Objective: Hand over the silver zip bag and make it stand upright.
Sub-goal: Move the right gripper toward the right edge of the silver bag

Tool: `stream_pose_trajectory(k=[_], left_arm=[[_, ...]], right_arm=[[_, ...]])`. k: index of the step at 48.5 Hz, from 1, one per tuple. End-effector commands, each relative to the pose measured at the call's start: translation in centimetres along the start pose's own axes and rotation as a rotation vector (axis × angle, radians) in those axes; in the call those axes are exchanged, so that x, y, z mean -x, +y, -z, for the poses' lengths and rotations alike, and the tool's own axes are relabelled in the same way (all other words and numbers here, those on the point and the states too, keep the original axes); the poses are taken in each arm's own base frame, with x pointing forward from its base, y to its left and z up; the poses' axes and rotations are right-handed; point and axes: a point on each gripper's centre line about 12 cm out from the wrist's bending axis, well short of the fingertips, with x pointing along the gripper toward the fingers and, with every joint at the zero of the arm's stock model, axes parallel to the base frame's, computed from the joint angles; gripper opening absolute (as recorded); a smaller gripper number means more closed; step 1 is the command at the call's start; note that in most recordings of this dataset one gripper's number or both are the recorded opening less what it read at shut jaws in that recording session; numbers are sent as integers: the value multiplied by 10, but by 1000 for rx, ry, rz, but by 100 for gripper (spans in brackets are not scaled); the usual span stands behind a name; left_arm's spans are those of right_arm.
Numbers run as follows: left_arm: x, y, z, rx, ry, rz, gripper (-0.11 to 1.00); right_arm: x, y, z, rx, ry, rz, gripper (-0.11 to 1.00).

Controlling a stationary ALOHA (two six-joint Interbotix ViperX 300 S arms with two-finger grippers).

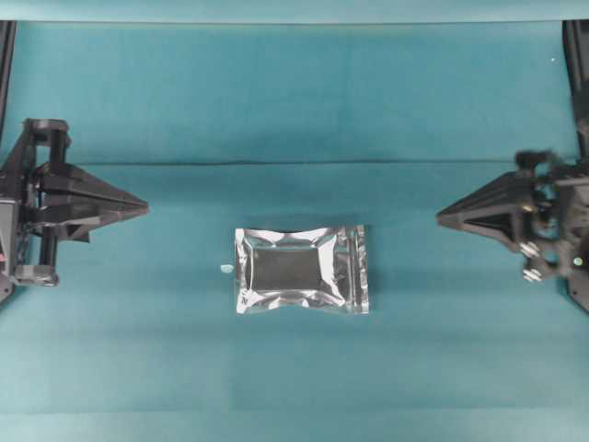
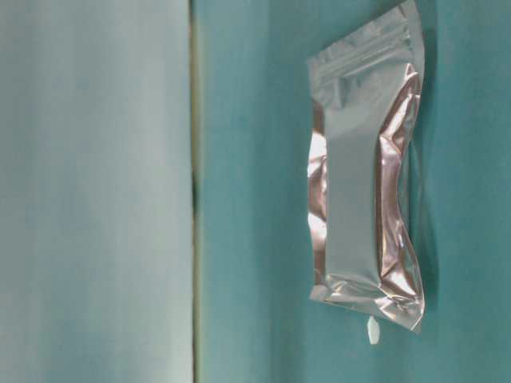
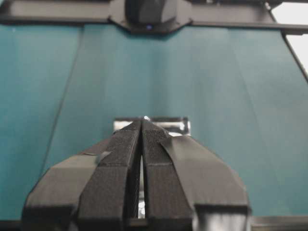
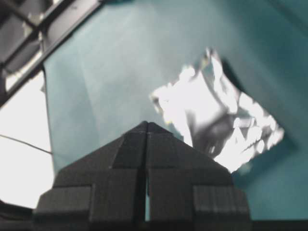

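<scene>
Overhead camera looking straight down on the silver zip bag, table-level camera sitting close beside it and showing it turned sideways, each wrist camera peering past its own closed fingertips toward the bag, all four sharing it.

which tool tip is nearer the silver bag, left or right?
The right tool, by a little: less cloth shows between it and the silver zip bag than on the left tool side.

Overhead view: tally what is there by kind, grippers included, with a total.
Shiny crinkled silver foil zip bag: 1
Tiny white scrap: 1
Black grippers, left gripper and right gripper, both shut: 2
Total: 4
</scene>
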Motion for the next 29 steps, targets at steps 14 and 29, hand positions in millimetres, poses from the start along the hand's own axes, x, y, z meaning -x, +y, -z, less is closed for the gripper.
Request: stream_pose_trajectory(k=[14, 29], left_arm=[[-1, 1, -20, 2, -44, -3, 2], [-2, 1, -18, 6, 28, -5, 2]], right_arm=[[-36, -4, 4, -140, 50, 65, 20], [-73, -26, 23, -382, 119, 208, 97]])
